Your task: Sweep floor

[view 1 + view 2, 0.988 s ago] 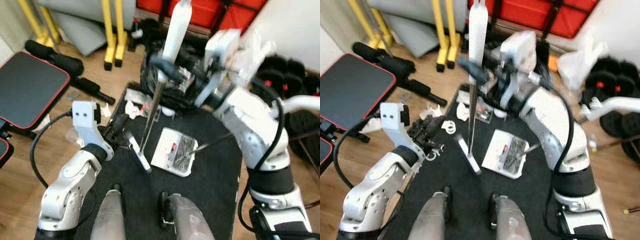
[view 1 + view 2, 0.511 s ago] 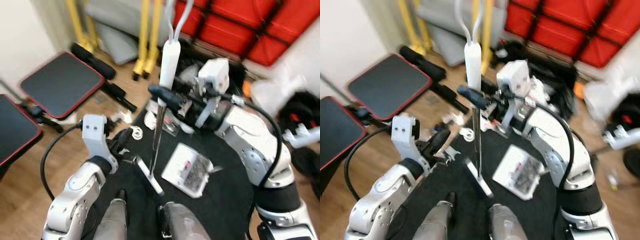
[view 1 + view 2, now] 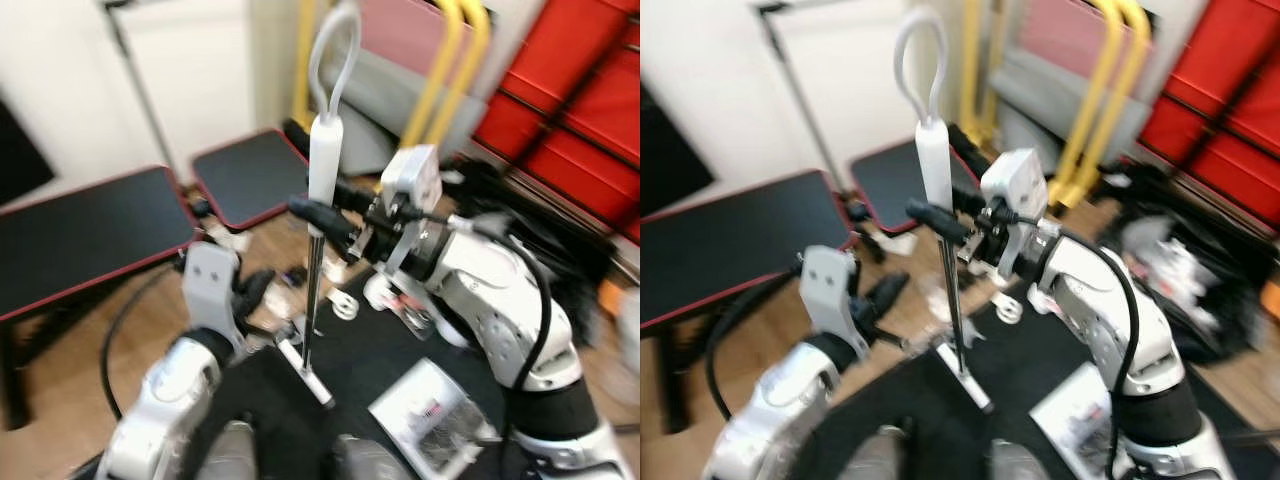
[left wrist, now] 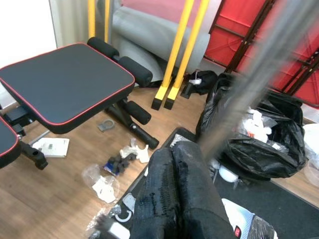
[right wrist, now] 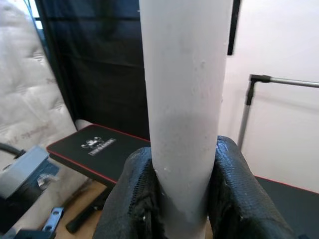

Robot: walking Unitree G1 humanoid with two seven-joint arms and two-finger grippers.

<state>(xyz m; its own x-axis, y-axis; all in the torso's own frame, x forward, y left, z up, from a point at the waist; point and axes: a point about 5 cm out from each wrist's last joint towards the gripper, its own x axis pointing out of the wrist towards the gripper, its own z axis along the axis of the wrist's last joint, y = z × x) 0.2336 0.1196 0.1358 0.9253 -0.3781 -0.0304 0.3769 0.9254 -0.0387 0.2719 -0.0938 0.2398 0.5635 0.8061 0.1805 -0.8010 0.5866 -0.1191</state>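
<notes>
While right gripper clamps the upright broom, left gripper is closed.

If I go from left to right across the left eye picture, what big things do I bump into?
Black bench pad → left end effector → broom handle → right end effector gripping it → yellow bars → red mats.
</notes>
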